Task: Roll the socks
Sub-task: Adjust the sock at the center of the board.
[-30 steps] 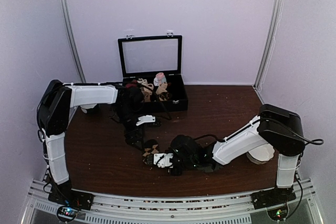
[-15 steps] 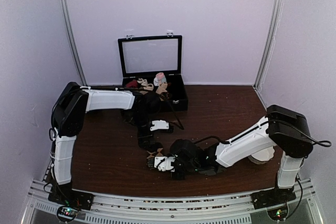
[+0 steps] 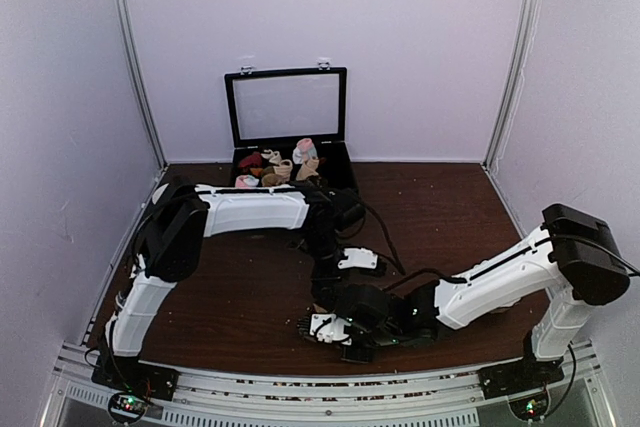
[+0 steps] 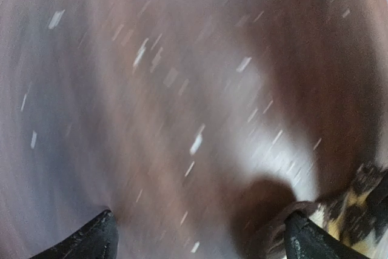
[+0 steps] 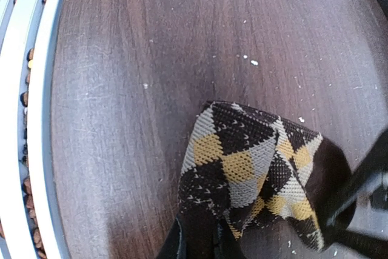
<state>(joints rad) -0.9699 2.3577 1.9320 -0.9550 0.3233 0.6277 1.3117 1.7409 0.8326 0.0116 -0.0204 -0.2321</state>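
Left risk: a snag, judged from how closely the two wrists crowd together; closing on one layer only, or bumping the other wrist, would drag the fold apart.
Left arm (image 3: 250, 212): folded over at the elbow on the left, forearm level across the bench (image 3: 230, 297), wrist dropped steeply towards the near middle.
Left jaws: released, spread wide, with bare wood between the fingertips (image 4: 91, 238); wrist view badly smeared.
Socks (image 5: 254, 168): at the near middle of the bench, bunched into a short folded wad, argyle face up, mostly lying on the wood; one edge just beside the left arm's right-hand fingertip (image 4: 357, 201).
Roll: not yet formed, by the look of it; fold loose and fat.
Right jaws: clenched on the near edge of the socks, only a thin pinch of fabric gripped.
Right arm (image 3: 500, 277): stretched low and long from the right, forearm nearly flat to the bench, wrist aimed leftward.
Right risk: slipping fabric; so small a pinch on soft knit could let go under any pull, and the wad would spring open.
Far back: open case (image 3: 286, 72) of small sock rolls, well apart.
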